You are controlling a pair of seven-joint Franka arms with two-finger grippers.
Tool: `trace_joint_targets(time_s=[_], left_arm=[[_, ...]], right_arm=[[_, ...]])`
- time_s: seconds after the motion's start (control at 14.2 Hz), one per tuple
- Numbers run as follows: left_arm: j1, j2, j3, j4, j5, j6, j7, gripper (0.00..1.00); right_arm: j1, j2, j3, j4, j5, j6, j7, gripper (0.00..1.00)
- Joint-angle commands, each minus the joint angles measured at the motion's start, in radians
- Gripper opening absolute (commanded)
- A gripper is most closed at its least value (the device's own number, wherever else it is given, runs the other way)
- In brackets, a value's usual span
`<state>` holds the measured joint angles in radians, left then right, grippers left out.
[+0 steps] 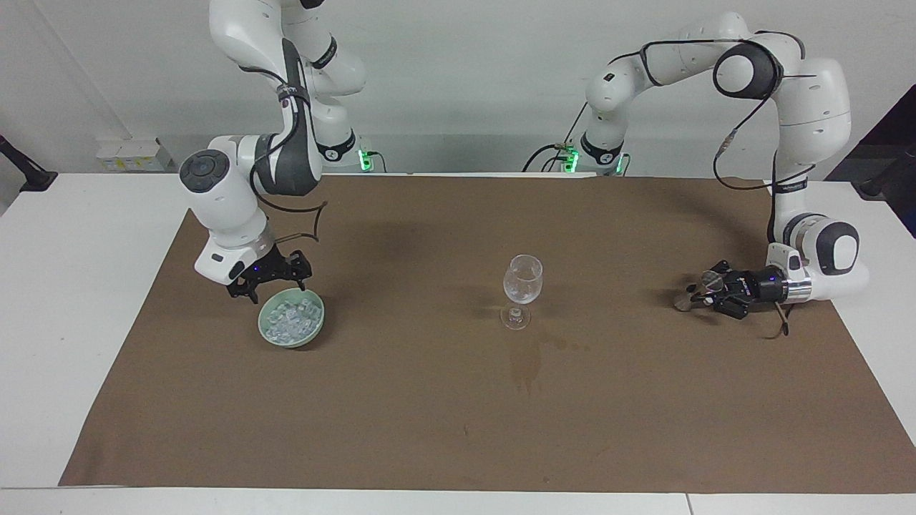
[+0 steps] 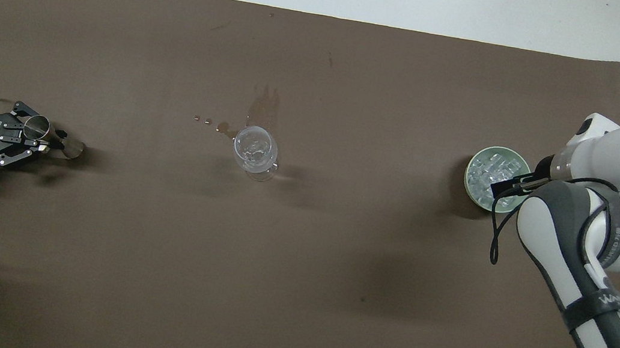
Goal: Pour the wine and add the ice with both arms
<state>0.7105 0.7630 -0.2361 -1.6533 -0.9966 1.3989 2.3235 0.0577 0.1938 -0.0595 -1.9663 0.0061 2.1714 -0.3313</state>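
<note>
Ice pickup about to start, measuring cup being set down

The right tool (image 1: 275,284), spread wide, hung over the green bowl (image 1: 291,317) of ice (image 1: 290,320) near the counter's right-arm end. The left tool (image 1: 710,292) gripped a small metal measuring cup (image 2: 40,130) low over the mat (image 1: 458,429) at the left-arm end. Glassy chunks could slip from the fingers and scatter before reaching the glass (image 1: 522,290) mid-counter.

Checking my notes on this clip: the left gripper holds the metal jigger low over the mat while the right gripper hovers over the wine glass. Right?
Not quite. The right gripper is over the bowl of ice, not the wine glass, as the facing view shows. The left gripper does hold the jigger low over the mat.
</note>
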Motion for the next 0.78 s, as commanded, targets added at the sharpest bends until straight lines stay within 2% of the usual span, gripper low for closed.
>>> trace_joint_targets(time_s=[0.0, 0.14, 0.28, 0.49, 0.71], left_arm=[[0.018, 0.007, -0.008, 0.012, -0.014, -0.021, 0.016, 0.00], [0.018, 0.007, -0.008, 0.012, -0.013, -0.023, 0.043, 0.00], [0.017, 0.007, -0.008, 0.012, -0.011, -0.021, 0.059, 0.00], [0.017, 0.009, -0.008, 0.010, -0.010, -0.018, 0.066, 0.00], [0.017, 0.010, -0.005, 0.013, -0.007, 0.002, 0.069, 0.00]], right_arm=[[-0.004, 0.013, 0.007, -0.031, 0.009, 0.038, -0.035, 1.00], [-0.002, 0.022, 0.007, -0.054, 0.009, 0.080, -0.029, 0.99], [-0.002, 0.036, 0.007, -0.055, 0.011, 0.108, -0.021, 0.86], [0.007, 0.049, 0.009, -0.054, 0.009, 0.137, 0.034, 0.72], [0.010, 0.053, 0.009, -0.052, 0.012, 0.153, 0.046, 0.69]])
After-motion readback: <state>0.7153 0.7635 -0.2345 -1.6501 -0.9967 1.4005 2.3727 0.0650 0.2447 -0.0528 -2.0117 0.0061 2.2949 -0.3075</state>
